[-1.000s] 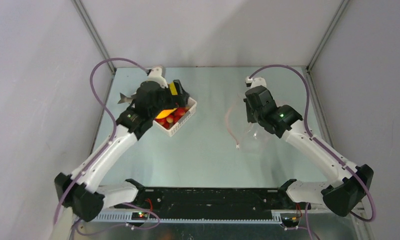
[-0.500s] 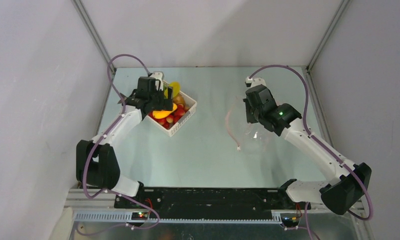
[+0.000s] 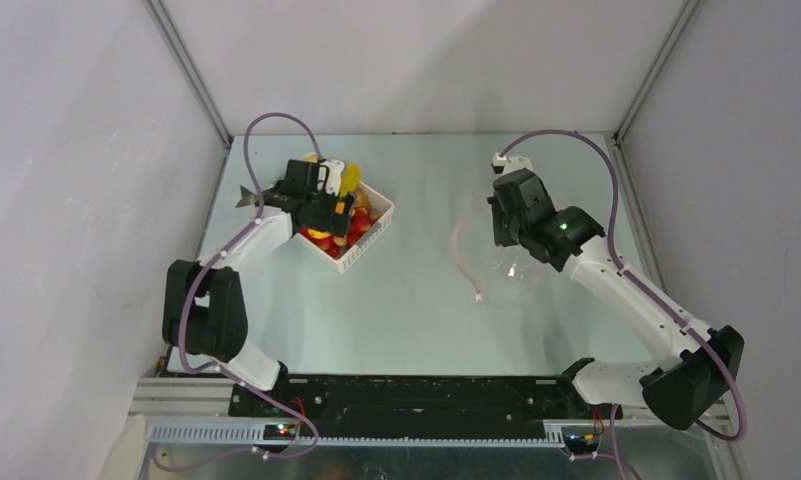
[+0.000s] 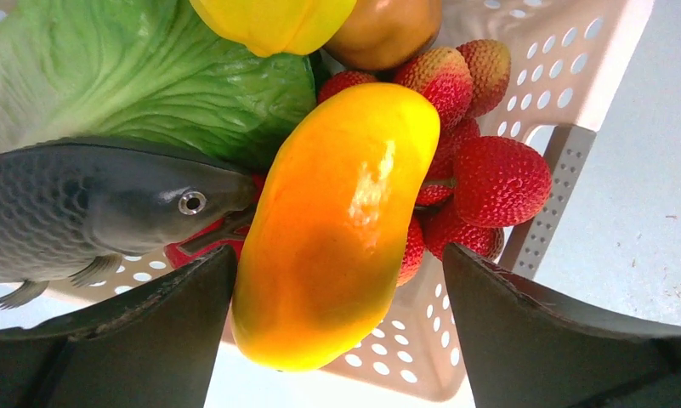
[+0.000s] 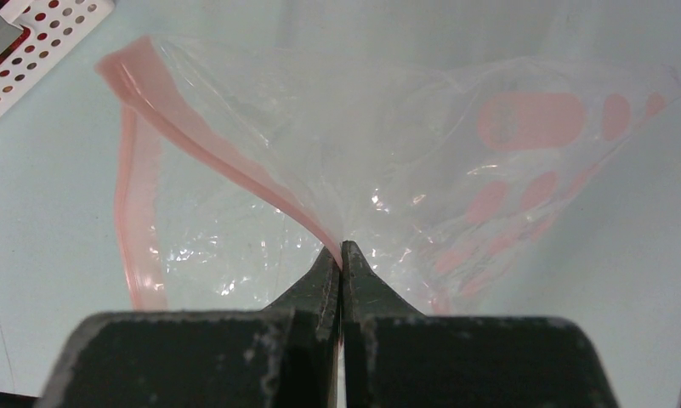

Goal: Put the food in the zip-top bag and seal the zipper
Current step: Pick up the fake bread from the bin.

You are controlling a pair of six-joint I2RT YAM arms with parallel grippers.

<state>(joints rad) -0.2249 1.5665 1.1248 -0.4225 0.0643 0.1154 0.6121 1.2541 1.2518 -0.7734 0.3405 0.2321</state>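
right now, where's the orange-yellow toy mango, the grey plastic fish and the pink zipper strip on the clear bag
orange-yellow toy mango (image 4: 337, 229), left wrist view, middle of its glossy side
grey plastic fish (image 4: 73, 208), left wrist view, flank behind the eye
pink zipper strip (image 5: 139, 229), right wrist view, left-hand run

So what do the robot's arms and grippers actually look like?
Left arm and right arm: white links, chunky black joints, each with a looping purple cable. The right shows a small green light. Fingers are black wedges.
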